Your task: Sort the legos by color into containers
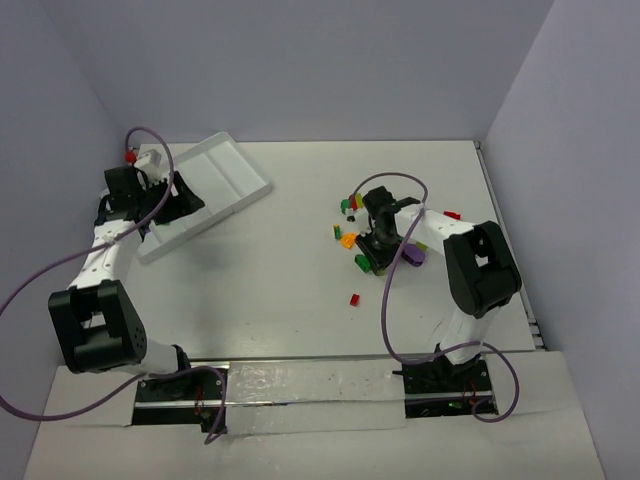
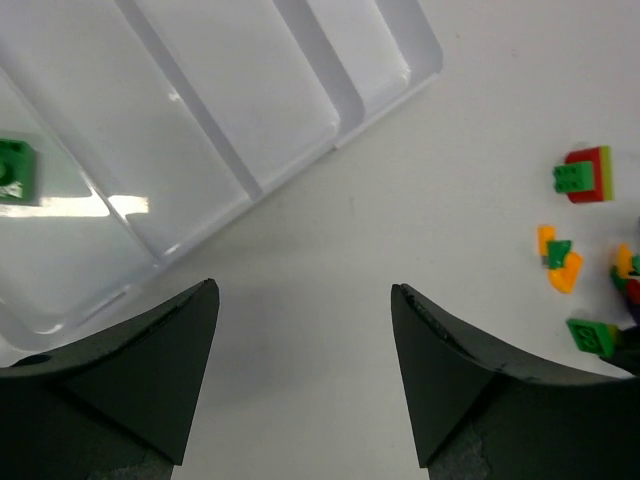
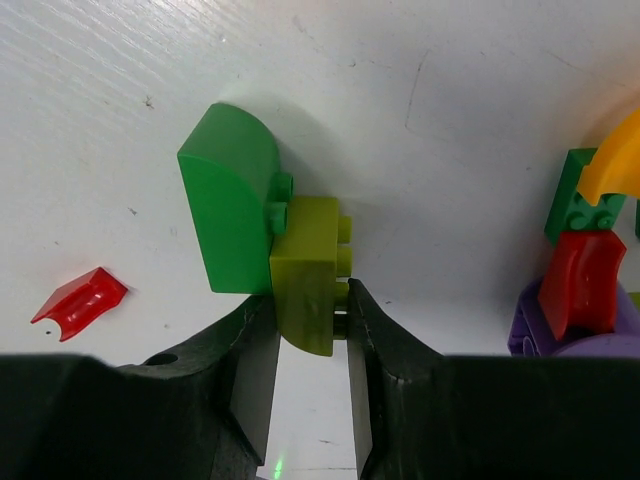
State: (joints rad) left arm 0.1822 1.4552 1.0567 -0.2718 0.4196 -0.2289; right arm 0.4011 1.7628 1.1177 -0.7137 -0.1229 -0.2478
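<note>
At the left, the left claw (image 2: 302, 295) hangs with its two dark fingers wide apart and nothing between them. It is over the white tray (image 1: 228, 165), which lies at an angle on the far left part of the counter with its long compartments running side by side. One small green brick (image 2: 15, 172) lies flat in the compartment at the left edge of the left wrist view; the other compartments seen there show only white plastic. Well apart to the right, the loose legos (image 1: 345, 222) are scattered in a small cluster of green, orange, yellow and red pieces. The right claw (image 3: 305, 320) is down among them, its fingers clamped on a lime brick (image 3: 308, 270) that rests on the counter. A green curved brick (image 3: 232, 210) touches the lime one on its left side. A red curved piece (image 3: 80, 300) lies alone further left, and a purple brick (image 3: 525, 335) sits at the right edge among red, green and orange pieces.
</note>
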